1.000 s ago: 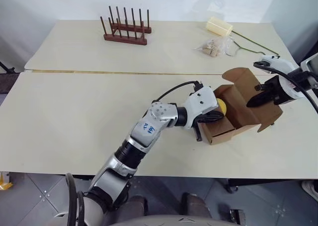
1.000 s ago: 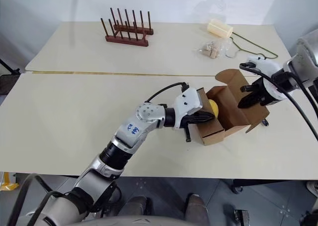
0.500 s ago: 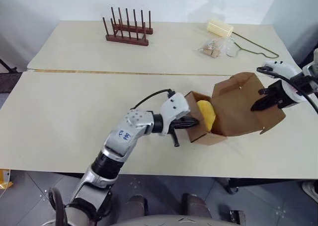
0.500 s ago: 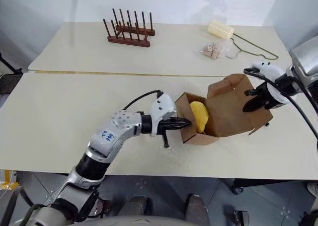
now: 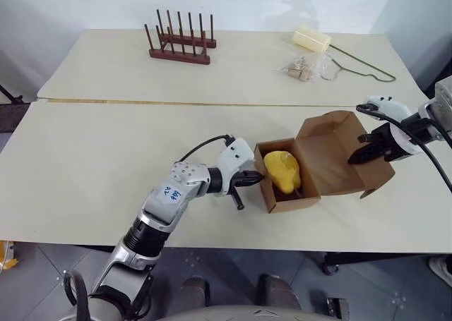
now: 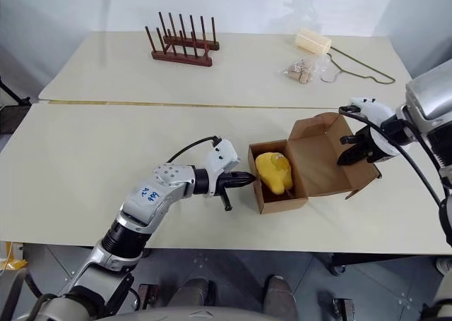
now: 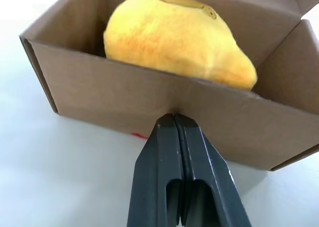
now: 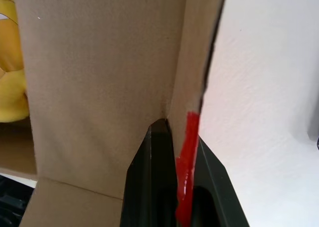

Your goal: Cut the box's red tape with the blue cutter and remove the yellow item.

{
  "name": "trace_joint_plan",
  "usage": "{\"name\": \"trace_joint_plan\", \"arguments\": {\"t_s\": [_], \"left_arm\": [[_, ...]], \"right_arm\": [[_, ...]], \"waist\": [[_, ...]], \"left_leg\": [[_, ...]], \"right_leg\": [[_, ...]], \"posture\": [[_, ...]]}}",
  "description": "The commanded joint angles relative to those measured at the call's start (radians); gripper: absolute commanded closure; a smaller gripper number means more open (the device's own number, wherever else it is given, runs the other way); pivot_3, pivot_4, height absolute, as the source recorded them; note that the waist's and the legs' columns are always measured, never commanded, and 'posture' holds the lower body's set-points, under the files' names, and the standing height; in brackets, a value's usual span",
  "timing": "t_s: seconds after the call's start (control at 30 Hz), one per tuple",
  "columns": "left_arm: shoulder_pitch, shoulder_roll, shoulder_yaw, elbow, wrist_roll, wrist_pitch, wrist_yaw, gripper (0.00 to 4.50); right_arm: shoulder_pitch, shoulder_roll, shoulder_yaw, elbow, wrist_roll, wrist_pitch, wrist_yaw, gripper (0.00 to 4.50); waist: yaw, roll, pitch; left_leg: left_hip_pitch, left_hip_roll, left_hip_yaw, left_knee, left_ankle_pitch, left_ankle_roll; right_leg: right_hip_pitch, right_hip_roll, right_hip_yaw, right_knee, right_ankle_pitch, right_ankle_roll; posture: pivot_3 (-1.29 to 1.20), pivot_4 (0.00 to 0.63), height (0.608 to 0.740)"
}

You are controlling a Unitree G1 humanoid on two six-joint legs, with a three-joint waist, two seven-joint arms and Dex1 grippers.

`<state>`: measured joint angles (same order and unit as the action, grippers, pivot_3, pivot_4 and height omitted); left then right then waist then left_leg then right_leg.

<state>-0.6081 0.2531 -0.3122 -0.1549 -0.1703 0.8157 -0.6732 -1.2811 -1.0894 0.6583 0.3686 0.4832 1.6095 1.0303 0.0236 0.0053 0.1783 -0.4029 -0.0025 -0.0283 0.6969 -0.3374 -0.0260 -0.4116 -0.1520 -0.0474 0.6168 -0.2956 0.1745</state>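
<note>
Box [image 5: 286,194] swung down flat, lid open; left gripper [image 5: 250,180] pulled back (fingers closed, empty); right gripper [image 5: 357,158] clamps lid, center-right; yellow item [image 5: 281,171] inside.

1. 2 pale cream tables [image 5: 106,152] are seen set edge to edge, with a thin seam [image 5: 176,103] between them.
2. A plain white wall [image 5: 85,3] is seen behind the far table.
3. A grey tiled floor [image 5: 42,279] is seen below the near table's edge.
4. The scene is evenly lit, and only soft shadows are cast on the tabletops.
5. A dark edge of some object [image 5: 8,95] is seen at the left, beside the tables.
</note>
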Motion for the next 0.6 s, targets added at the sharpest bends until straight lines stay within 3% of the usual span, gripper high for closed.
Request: {"name": "trace_joint_plan", "arguments": {"t_s": [0.03,0.07,0.17,0.3,0.4,0.53,0.6], "left_arm": [[0.02,0.014,0.036,-0.06,-0.03,0.025,0.009,4.5],[0.026,0.021,0.047,-0.065,-0.034,0.035,0.013,4.5],[0.051,0.073,0.106,-0.093,-0.053,0.074,0.018,3.92],[0.092,0.178,0.233,-0.115,-0.085,0.064,0.007,2.7],[0.159,0.299,0.415,-0.096,-0.163,0.065,-0.052,1.77],[0.328,0.461,0.557,-0.077,-0.209,-0.038,-0.188,0.54],[0.424,0.508,0.625,-0.08,-0.238,-0.101,-0.259,0.02]], "right_arm": [[0.028,-0.016,-0.068,-0.074,0.024,-0.003,0.011,3.83],[0.04,-0.017,-0.092,-0.087,0.037,0.001,0.013,3.49],[0.077,-0.032,-0.207,-0.087,0.052,-0.014,0.005,2.5],[0.141,-0.125,-0.367,-0.117,0.105,-0.084,0.071,1.14],[0.272,-0.214,-0.485,-0.132,0.097,-0.306,0.152,0.11],[0.375,-0.216,-0.703,-0.082,0.175,-0.545,0.332,0.0],[0.41,-0.18,-0.813,-0.09,0.204,-0.63,0.342,0.0]], "waist": [[0.0,0.0,0.0],[0.0,0.0,0.0],[0.0,0.0,0.0],[0.001,0.0,0.0],[0.001,0.0,0.0],[-0.014,0.001,0.001],[-0.022,0.002,0.001]], "left_leg": [[0.0,0.0,0.0,0.0,0.0,0.0],[0.0,0.0,0.0,0.0,0.0,0.0],[0.0,0.0,0.0,0.0,0.0,0.0],[0.0,0.0,0.0,-0.001,0.0,0.0],[0.0,0.0,0.0,-0.001,0.0,0.0],[0.001,0.001,0.003,-0.002,0.0,0.001],[0.003,0.001,0.005,-0.004,0.0,0.0]], "right_leg": [[0.0,0.0,0.0,0.0,0.0,0.0],[0.0,0.0,0.0,0.0,0.0,0.0],[0.0,0.0,0.0,0.0,0.0,0.0],[-0.001,0.0,0.0,0.0,0.0,0.0],[-0.001,0.0,0.0,-0.001,0.0,0.0],[-0.001,0.0,0.002,-0.001,0.0,0.0],[-0.001,0.0,0.003,-0.001,0.0,0.0]], "posture": [[0.0,0.15,0.74],[0.0,0.15,0.74],[0.0,0.15,0.74],[0.0,0.15,0.74],[0.0,0.15,0.74],[0.0,0.15,0.74],[0.0,0.15,0.74]]}}
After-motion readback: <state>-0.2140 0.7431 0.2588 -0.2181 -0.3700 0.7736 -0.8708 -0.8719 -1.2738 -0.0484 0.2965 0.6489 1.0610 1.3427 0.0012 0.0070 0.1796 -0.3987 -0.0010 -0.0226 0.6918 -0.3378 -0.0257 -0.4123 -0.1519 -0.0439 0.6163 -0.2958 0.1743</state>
